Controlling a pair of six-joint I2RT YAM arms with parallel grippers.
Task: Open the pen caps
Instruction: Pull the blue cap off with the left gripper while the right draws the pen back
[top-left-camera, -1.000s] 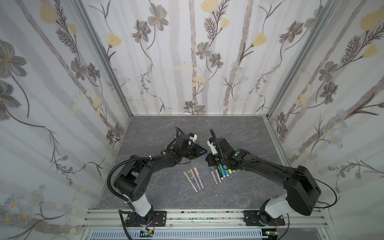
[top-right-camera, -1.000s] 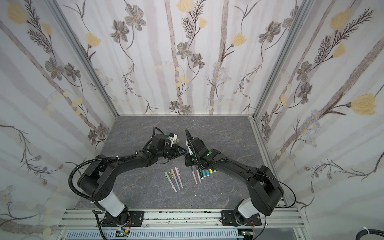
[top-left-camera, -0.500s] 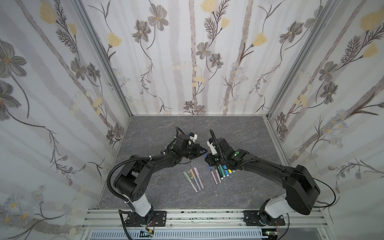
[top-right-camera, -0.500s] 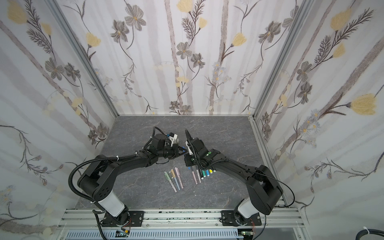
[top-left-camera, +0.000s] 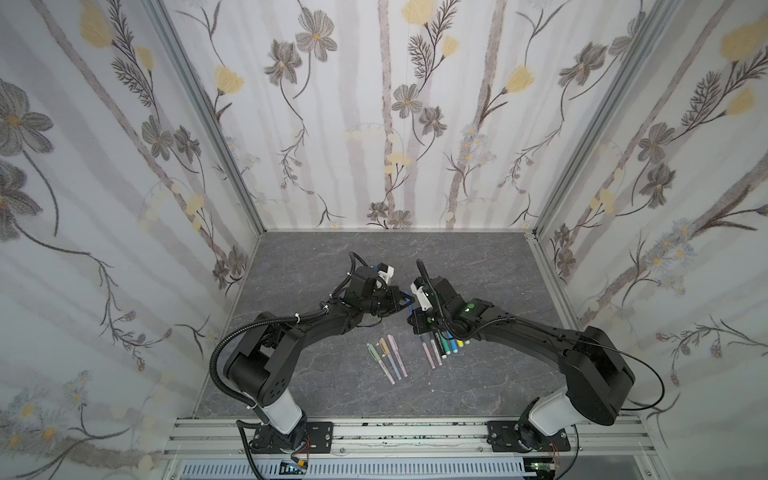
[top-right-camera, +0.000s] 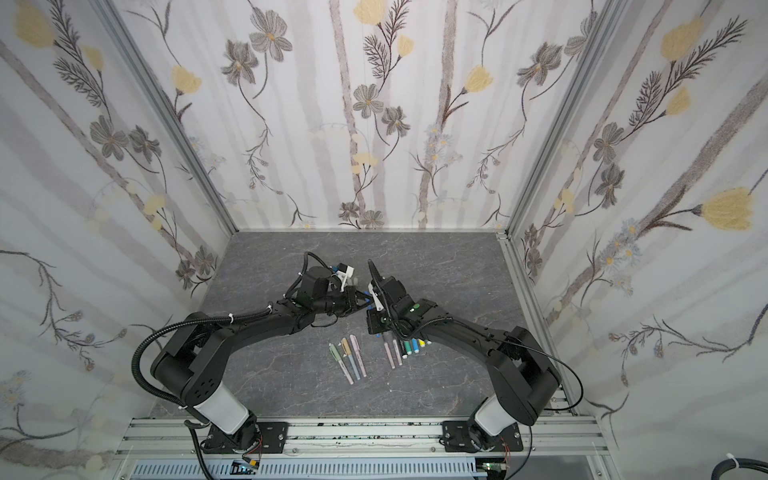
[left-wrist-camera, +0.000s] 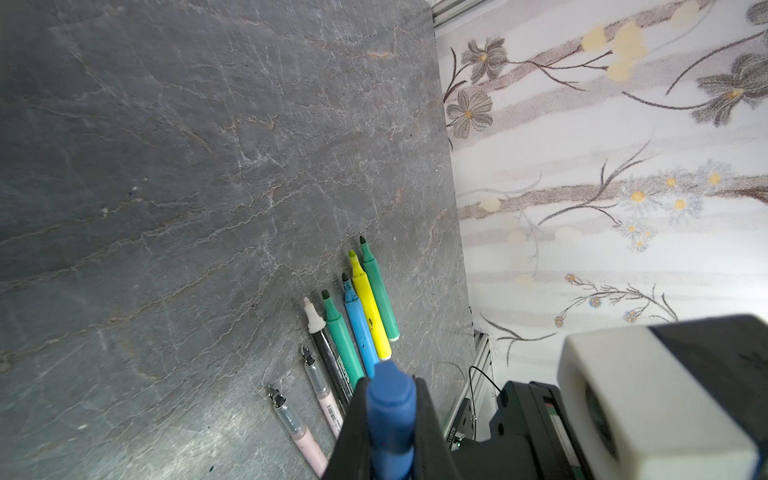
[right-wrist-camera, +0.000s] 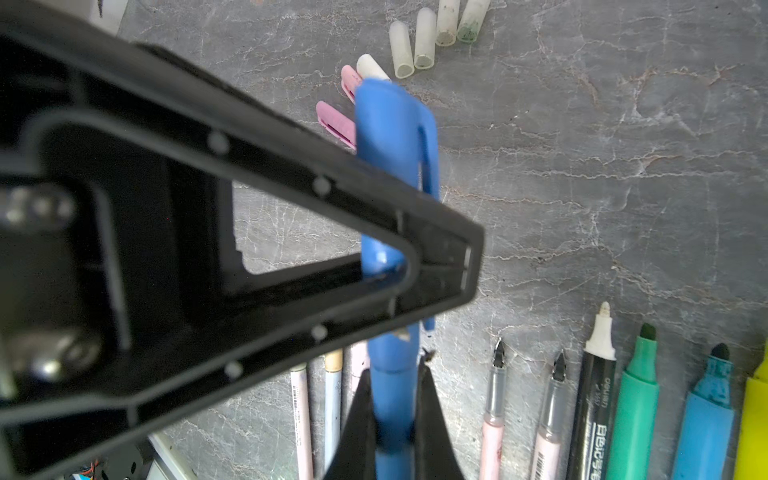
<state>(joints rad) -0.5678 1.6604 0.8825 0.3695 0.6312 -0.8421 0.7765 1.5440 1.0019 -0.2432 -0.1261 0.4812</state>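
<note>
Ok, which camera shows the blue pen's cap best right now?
Right wrist view: the blue cap sits close, nearly whole, clip showing, with the left gripper shut across it. The left wrist view shows only its rounded end between the fingers; both top views show just a blue speck.

White print along the barrel of the black marker (right-wrist-camera: 592, 411), letters seen sideways and too blurred to read with certainty, small barcode on the pale pink pen (right-wrist-camera: 540, 455), digits not legible, nothing else readable
</note>
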